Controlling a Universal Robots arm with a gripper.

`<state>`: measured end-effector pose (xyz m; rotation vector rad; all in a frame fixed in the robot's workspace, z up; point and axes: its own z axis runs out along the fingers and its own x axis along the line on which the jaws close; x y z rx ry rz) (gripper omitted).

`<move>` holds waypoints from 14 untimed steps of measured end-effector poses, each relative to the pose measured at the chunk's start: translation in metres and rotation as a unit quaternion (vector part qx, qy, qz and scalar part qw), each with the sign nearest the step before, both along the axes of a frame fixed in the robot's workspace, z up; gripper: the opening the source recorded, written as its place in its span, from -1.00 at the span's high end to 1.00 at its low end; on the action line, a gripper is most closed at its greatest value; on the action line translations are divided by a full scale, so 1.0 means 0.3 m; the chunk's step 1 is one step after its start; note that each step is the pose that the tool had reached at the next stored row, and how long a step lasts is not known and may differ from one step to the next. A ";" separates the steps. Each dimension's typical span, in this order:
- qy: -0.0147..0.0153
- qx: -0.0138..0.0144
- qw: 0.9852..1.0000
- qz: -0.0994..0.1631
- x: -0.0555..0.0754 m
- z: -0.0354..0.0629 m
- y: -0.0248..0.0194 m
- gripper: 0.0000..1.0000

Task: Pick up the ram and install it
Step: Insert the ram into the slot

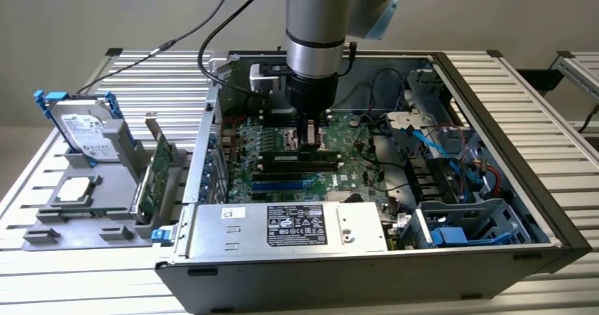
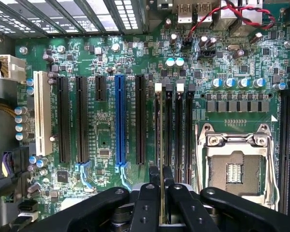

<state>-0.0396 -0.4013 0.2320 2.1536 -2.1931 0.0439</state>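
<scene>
The ram (image 2: 160, 130) is a thin green stick seen edge-on, held upright between the black fingers (image 2: 147, 203). My gripper (image 2: 162, 195) is shut on it. It hangs just above the motherboard (image 2: 101, 63), lined up along the leftmost of the black memory slots (image 2: 170, 130), which have white latches at their far ends. I cannot tell whether the stick touches the slot. In the exterior view my gripper (image 1: 313, 129) reaches down into the open computer case (image 1: 487, 83), over the memory slots (image 1: 299, 162).
A metal CPU socket (image 2: 234, 169) lies right beside the memory slots. Black, blue (image 2: 120, 121) and white (image 2: 42, 113) expansion slots lie on the other side. The power supply (image 1: 290, 227), blue cables (image 1: 435, 143), a hard drive (image 1: 86, 129) and a green expansion card (image 1: 157, 171) are nearby.
</scene>
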 end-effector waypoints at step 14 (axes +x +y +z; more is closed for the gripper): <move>-0.011 -0.005 1.000 0.001 -0.004 -0.007 0.007 0.73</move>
